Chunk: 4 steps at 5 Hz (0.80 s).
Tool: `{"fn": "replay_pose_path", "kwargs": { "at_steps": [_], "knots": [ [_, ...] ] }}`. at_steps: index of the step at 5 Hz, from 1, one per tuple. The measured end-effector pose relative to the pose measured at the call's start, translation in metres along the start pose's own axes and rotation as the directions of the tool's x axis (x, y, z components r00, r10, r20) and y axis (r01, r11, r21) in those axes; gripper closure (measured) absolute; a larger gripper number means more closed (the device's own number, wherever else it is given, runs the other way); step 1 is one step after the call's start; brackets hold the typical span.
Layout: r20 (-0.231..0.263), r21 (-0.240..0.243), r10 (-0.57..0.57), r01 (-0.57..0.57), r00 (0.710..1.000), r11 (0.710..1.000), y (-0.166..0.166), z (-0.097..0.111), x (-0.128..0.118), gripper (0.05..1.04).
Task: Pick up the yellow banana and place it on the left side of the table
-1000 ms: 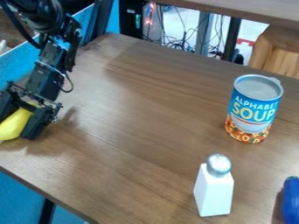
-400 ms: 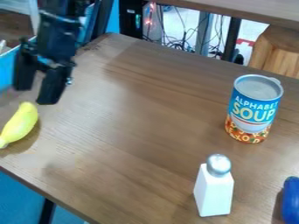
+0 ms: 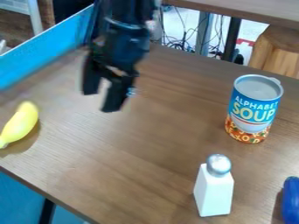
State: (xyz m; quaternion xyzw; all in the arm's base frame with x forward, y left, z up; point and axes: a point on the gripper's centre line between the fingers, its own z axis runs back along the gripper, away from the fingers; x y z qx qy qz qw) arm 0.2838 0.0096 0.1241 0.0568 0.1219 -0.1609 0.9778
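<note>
The black gripper [image 3: 102, 97] hangs open over the upper left part of the wooden table, with nothing between its fingers. To its lower left, a yellow banana-like toy [image 3: 20, 124] lies near the table's left edge, apart from the gripper. A blue soup can [image 3: 253, 108] stands upright at the right. Nearer the front, a white shaker with a silver cap [image 3: 213, 189] is standing. Part of a blue object [image 3: 290, 200] lies at the lower right edge of the view.
The wooden table [image 3: 146, 157] ends at a front left edge, with a blue panel [image 3: 46, 50] along its back left side. Behind the table are cables [image 3: 181, 40], a wooden stool [image 3: 276, 51] and another tabletop [image 3: 251, 9].
The gripper was around the yellow toy a second ago; it has let go, risen and moved right. The toy stays on the table at the left.
</note>
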Motion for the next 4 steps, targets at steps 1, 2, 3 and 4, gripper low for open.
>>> {"fn": "replay_pose_path", "kwargs": {
  "at_steps": [1,2,3,4],
  "knots": [
    [0.105,0.055,-0.038,0.032,0.994,0.998,-0.035,0.024,0.020,0.093],
    [0.168,0.061,-0.076,0.066,0.983,0.996,-0.063,0.049,0.028,0.092],
    [0.208,0.001,-0.022,0.023,0.978,1.000,-0.074,0.071,0.031,0.090],
    [0.163,-0.062,0.007,0.003,0.987,0.998,-0.084,0.074,0.045,0.089]
  ]
}}
